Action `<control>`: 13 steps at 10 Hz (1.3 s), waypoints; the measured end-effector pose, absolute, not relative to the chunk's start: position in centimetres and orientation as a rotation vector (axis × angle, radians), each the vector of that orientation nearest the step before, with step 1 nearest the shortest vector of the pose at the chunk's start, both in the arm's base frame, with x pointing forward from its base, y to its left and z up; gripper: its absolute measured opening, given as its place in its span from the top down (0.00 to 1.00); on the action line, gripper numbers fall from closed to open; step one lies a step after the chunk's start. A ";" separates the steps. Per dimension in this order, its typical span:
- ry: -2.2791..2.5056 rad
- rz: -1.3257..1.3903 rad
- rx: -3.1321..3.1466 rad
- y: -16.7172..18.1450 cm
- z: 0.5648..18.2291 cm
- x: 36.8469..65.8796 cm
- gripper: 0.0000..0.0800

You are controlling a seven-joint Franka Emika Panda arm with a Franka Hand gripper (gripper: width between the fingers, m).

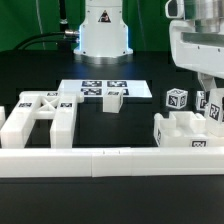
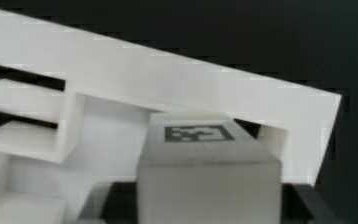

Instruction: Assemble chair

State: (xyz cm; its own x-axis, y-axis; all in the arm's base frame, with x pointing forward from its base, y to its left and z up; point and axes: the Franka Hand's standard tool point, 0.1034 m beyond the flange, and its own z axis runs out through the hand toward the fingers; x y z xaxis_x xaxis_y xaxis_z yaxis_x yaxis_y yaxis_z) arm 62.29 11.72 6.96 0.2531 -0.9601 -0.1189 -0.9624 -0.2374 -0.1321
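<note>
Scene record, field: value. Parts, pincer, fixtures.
pincer: exterior view's right, apparently shut on square post
post tag: faces wrist camera
H-shaped part: exterior view's left, on table
slab part: beneath pincer
marker board: centre
small tagged block: at board's front edge
rail: along front

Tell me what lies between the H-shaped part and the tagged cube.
In the exterior view, the marker board and a small tagged block lie between the H-shaped part and the cube.
</note>
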 end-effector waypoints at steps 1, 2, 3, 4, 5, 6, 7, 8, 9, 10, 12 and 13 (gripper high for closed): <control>1.767 0.019 -2.381 11.9 6.9 62.2 0.64; 1.701 0.020 -2.436 12.3 6.9 62.0 0.42; 1.619 0.022 -2.493 13.2 7.0 61.9 0.24; 1.492 0.007 -2.567 13.4 7.2 62.0 0.21; 1.401 -0.001 -2.619 13.3 7.1 62.0 0.21; 1.359 -0.005 -2.642 13.3 7.1 62.0 0.19; 1.234 -0.017 -2.703 13.3 7.1 62.0 0.19; 1.042 -0.029 -2.791 13.2 7.0 61.9 0.19; 0.884 -0.036 -2.856 13.1 7.0 61.8 0.19; 0.714 -0.049 -2.913 13.0 7.1 61.9 0.19; 0.417 -0.077 -2.983 12.9 7.3 62.1 0.19; 0.241 -0.091 -3.013 12.7 7.3 62.2 0.19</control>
